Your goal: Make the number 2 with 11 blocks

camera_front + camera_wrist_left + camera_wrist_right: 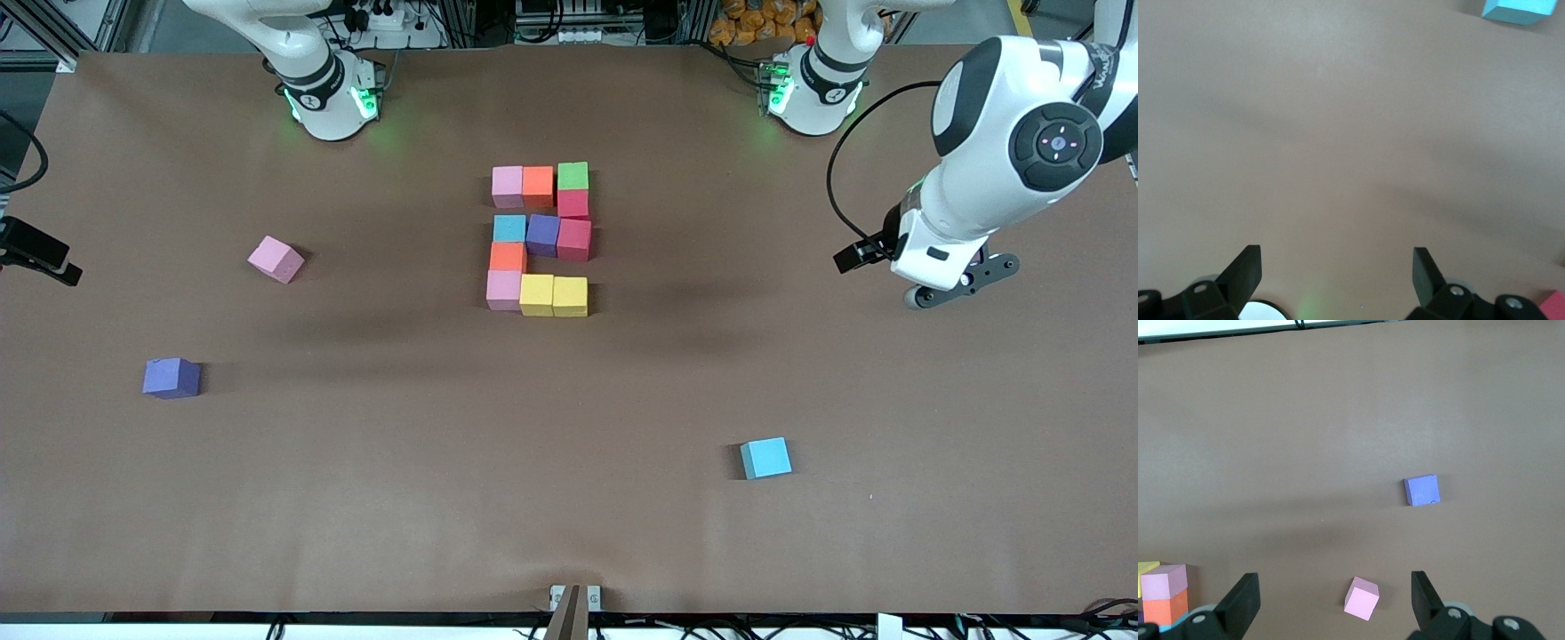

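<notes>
The number 2 (539,238) stands in the middle of the table, built of touching blocks: pink, orange and green on top, red below the green, then light blue, purple and red, an orange one, and pink with two yellow at the bottom. My left gripper (965,283) (1336,273) hangs open and empty over bare table toward the left arm's end. My right gripper (1333,593) is at the left edge of the front view. It is open and empty, high over a loose pink block (1361,599), with the digit's corner (1163,593) at the edge of its view.
Three loose blocks lie apart from the digit: a tilted pink one (276,259) and a purple one (171,378) (1422,490) toward the right arm's end, and a light blue one (765,458) (1518,10) nearer the front camera, toward the left arm's end.
</notes>
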### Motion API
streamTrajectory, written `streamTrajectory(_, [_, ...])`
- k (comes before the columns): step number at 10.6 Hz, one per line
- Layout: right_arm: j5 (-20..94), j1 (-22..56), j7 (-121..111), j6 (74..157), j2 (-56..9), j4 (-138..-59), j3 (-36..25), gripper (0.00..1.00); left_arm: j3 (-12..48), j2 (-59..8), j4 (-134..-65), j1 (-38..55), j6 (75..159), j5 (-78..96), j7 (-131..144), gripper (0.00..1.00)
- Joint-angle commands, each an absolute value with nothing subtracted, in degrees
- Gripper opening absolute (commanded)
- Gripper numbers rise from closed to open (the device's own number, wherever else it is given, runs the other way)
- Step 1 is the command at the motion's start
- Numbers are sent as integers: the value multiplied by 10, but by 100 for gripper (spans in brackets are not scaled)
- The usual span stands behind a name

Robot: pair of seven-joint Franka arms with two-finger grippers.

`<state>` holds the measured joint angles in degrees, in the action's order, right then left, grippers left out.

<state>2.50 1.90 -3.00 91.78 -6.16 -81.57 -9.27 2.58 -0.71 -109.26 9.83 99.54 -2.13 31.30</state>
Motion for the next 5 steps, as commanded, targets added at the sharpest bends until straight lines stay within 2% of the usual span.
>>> streamTrajectory(1, [31, 24, -33, 914, -62, -809, -98, 100, 11, 30, -1080, 102, 973, -11, 234, 100])
streamTrajectory(5, [32, 24, -34, 914, -62, -809, -98, 100, -2, 25, -975, 98, 884, -8, 179, 100])
